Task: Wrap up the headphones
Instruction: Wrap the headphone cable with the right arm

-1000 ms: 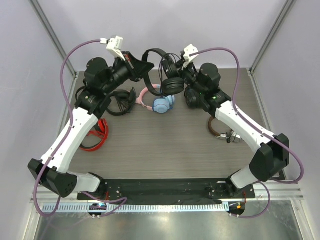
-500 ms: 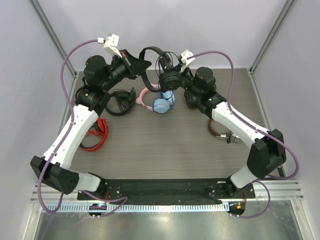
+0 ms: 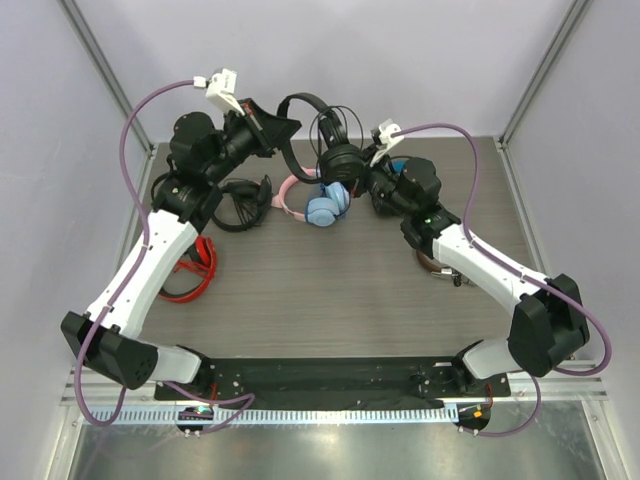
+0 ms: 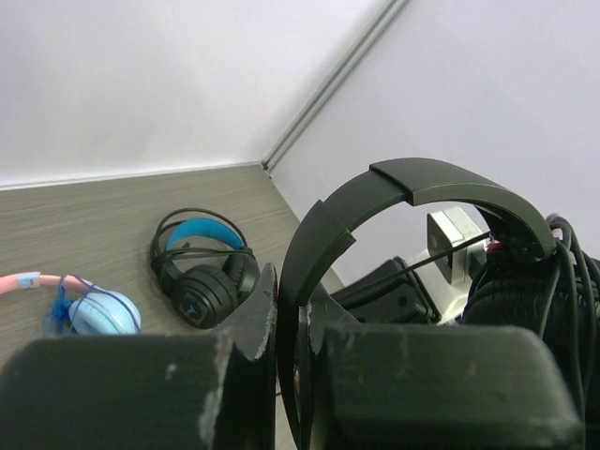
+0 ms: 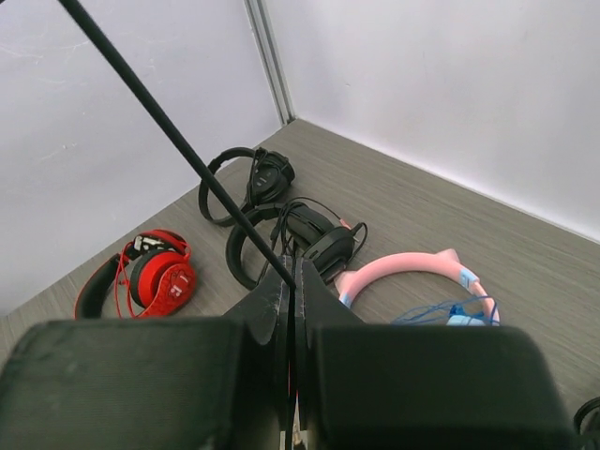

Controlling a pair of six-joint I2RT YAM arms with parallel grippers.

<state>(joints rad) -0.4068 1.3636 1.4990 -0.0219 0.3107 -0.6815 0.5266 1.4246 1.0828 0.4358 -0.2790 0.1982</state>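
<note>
I hold the headphones (image 3: 340, 160) above the counter (image 3: 330, 290): left hand (image 4: 287, 314) clamped on the headband (image 4: 441, 178), right hand (image 5: 293, 291) pinching the cable (image 5: 169, 122).

Top camera is looking down from behind; wrist cameras, close behind fingers (image 4: 122, 394), are sharing the pink headphones (image 5: 403, 272).

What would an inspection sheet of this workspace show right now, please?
Surface: grey wood-grain table, no damage seen.
Job's things: slim black on-ear headphones, held above the table between both arms.
Clutter: pink-and-blue headphones, red headphones, other black headphones, black blue-lined headphones, brown object partly hidden.
Grippers: left gripper shut on the headband; right gripper shut on the thin black cable.
Cables: that cable runs straight from the right gripper; purple arm cables loop overhead.
Surroundings: pale walls, metal corner posts.
</note>
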